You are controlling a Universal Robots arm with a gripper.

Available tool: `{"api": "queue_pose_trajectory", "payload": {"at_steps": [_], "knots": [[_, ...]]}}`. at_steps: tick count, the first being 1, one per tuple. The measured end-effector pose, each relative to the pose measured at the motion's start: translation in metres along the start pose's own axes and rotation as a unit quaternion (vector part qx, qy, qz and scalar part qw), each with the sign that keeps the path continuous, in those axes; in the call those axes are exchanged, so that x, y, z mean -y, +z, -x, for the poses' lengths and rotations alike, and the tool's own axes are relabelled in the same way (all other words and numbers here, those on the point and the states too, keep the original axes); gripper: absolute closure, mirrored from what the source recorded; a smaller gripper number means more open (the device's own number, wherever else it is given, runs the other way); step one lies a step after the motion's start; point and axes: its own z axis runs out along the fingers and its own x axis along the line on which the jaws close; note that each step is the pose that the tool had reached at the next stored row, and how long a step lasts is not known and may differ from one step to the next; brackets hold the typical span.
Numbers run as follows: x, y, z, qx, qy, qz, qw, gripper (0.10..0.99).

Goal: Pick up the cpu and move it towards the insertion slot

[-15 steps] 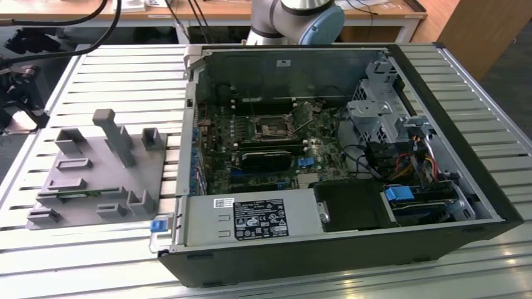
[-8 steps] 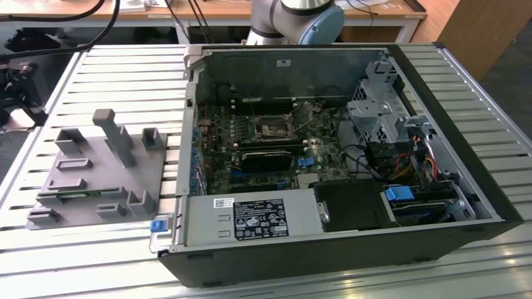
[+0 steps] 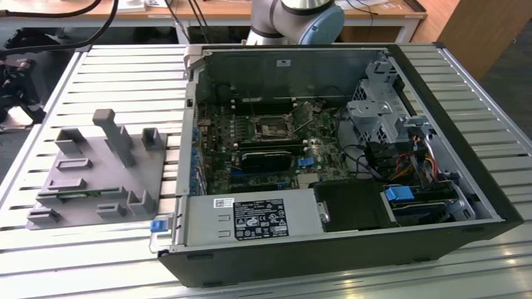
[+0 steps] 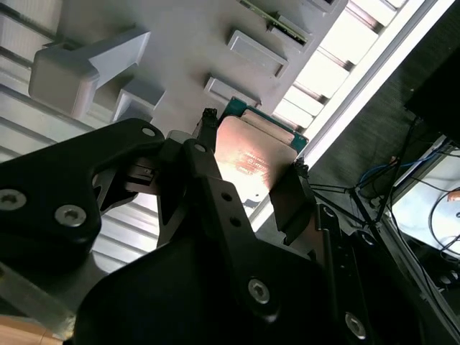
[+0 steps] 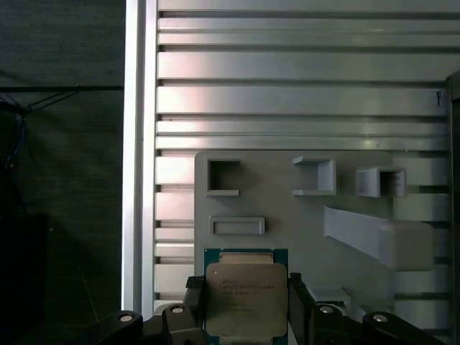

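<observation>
The cpu (image 5: 246, 298), a flat square chip with a silvery top and green rim, sits between my gripper's (image 5: 246, 305) two black fingers, which press on its opposite edges. In the second wrist view the cpu (image 4: 255, 162) is held in the gripper (image 4: 253, 165) above the grey fixture plate (image 4: 180, 50). The plate (image 5: 287, 208) lies below the chip with its pockets showing. The insertion slot (image 3: 270, 129) is the square socket with a metal frame on the motherboard, inside the open computer case (image 3: 332, 249).
The grey fixture plate (image 3: 91, 174) with upright posts lies on the slatted aluminium table (image 3: 124, 68), at the exterior view's left of the case. Inside the case are cables, a drive cage (image 3: 374, 115) and a power supply (image 3: 249, 218). The arm's base (image 3: 299, 18) stands behind the case.
</observation>
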Motion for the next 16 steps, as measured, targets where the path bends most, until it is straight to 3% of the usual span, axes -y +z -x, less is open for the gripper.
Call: {"api": "queue_pose_trajectory", "payload": {"at_steps": [16], "knots": [[-0.0005,-0.0097,0.0001,0.0000,0.000,0.0000,1.0000,0.541]]}}
